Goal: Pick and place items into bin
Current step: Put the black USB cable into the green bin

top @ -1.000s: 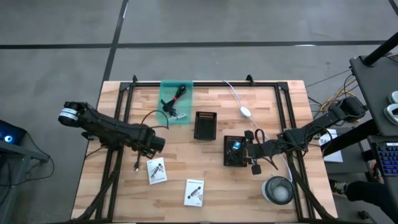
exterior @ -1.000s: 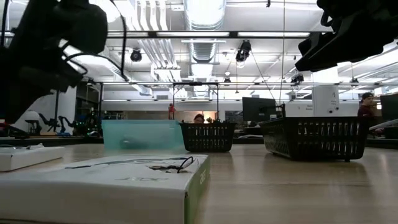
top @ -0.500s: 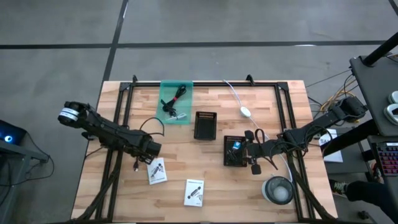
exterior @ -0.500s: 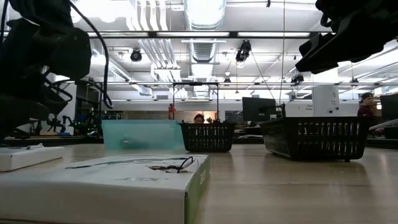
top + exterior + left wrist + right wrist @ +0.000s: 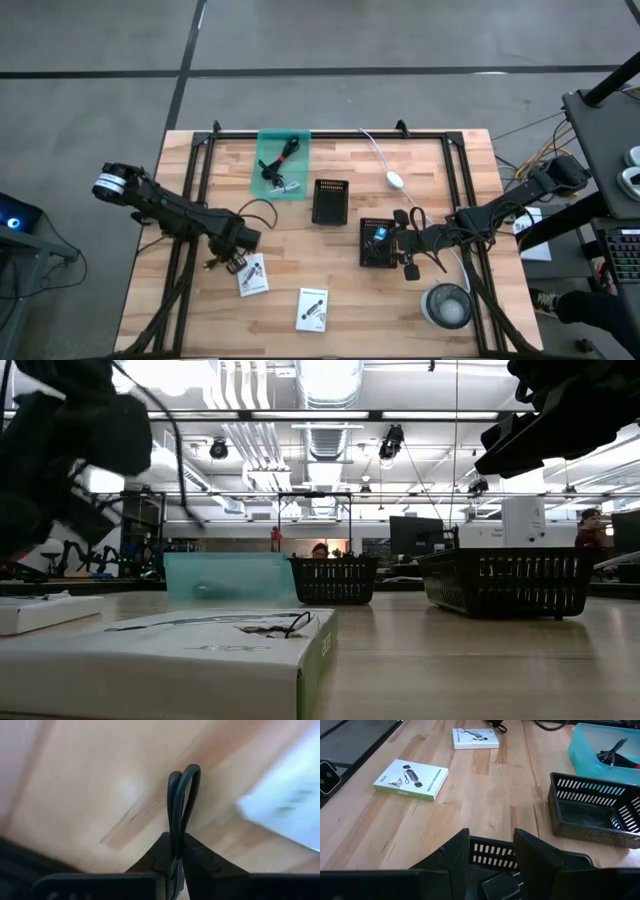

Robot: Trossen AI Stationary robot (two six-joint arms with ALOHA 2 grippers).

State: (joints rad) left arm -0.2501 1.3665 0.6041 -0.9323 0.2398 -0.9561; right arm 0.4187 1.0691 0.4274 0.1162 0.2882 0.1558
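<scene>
Left gripper: the left gripper (image 5: 176,851) is pressed together on a doubled loop of black cable (image 5: 181,795), which sticks out past its fingertips; in the high view it sits low over the left-centre of the tabletop (image 5: 350,310).
Cable: the arm's own black wire arcs away behind the gripper toward the middle of the tabletop, up in the air.
Nearest neighbour: a white printed packet (image 5: 252,274) lies just beside the left gripper; a second white packet (image 5: 312,309) lies nearer the front edge.
Bins: the teal bin (image 5: 283,166) at the back already holds a red-black cable; a small black basket (image 5: 330,201) stands beside it, and a larger black basket (image 5: 378,242) sits right of centre.
Right gripper: the right gripper (image 5: 490,855) hovers over the larger black basket with its fingers partly apart, and I cannot tell if it holds anything.
Step in hand: judged, the grasp on the cable is just made, lift not begun.
Next move: raise high enough that the cable clears the packet, carry to a bin, then release.
</scene>
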